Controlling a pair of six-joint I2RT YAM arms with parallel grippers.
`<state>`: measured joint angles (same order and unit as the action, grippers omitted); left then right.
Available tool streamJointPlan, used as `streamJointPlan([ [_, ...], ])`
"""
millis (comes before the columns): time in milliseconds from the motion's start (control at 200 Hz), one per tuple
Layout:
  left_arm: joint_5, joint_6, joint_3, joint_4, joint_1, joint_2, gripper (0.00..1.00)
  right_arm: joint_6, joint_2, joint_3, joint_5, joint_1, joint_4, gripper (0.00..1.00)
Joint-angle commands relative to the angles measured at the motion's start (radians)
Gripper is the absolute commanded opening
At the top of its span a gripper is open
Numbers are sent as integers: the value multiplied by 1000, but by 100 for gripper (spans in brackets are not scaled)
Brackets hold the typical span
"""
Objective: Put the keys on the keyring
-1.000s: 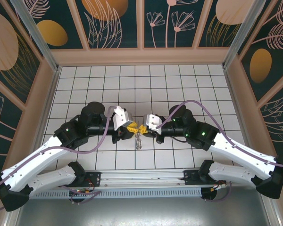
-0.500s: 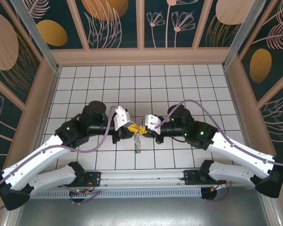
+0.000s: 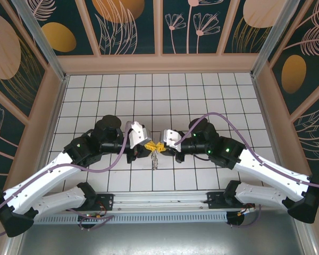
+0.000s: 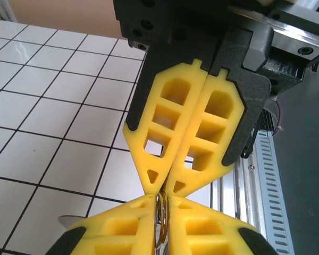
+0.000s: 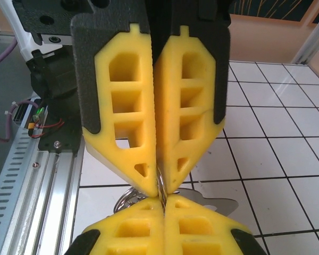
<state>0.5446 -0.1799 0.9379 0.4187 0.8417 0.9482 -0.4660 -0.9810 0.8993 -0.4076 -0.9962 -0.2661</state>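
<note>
My left gripper (image 3: 150, 145) and right gripper (image 3: 161, 145) meet tip to tip above the tiled floor, both shut. In the left wrist view the thin brown keyring (image 4: 165, 220) is pinched between my left gripper's (image 4: 161, 204) yellow fingers, with a darker loop pressed against it. Its top reaches the right fingers' tips. In the right wrist view a thin loop of the keyring (image 5: 161, 186) runs between both pairs of fingertips, gripped by the right gripper (image 5: 162, 202). Below hang a ribbed stretch (image 5: 125, 195) and the pale key (image 5: 219, 205). The hanging part (image 3: 156, 158) dangles under the tips.
White tiled floor (image 3: 159, 95) stretches to the patterned back wall. An aluminium rail (image 3: 159, 201) with both arm bases runs along the near edge. Purple cables (image 3: 223, 123) arc over both arms.
The left arm has barely moved. The left gripper has closed further and the right stays shut, tip to tip, with the hanging piece still under them.
</note>
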Motion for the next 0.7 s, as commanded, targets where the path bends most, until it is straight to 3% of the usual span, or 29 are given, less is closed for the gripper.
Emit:
streamJointPlan([
  [0,15,-4,-22,-13,2,-18,9,10,15,29,-39,-2,49,0],
  [85,15,0,-22,-22,2,-25,8,10,11,30,-45,-2,51,0],
  [140,19,0,-22,-28,1,-28,0,9,6,33,-45,-1,50,0],
  [305,17,9,-30,-59,2,-42,0,11,3,31,-41,-2,50,0],
  [696,52,140,-141,-399,1,-137,0,42,43,-25,-45,-2,67,0],
])
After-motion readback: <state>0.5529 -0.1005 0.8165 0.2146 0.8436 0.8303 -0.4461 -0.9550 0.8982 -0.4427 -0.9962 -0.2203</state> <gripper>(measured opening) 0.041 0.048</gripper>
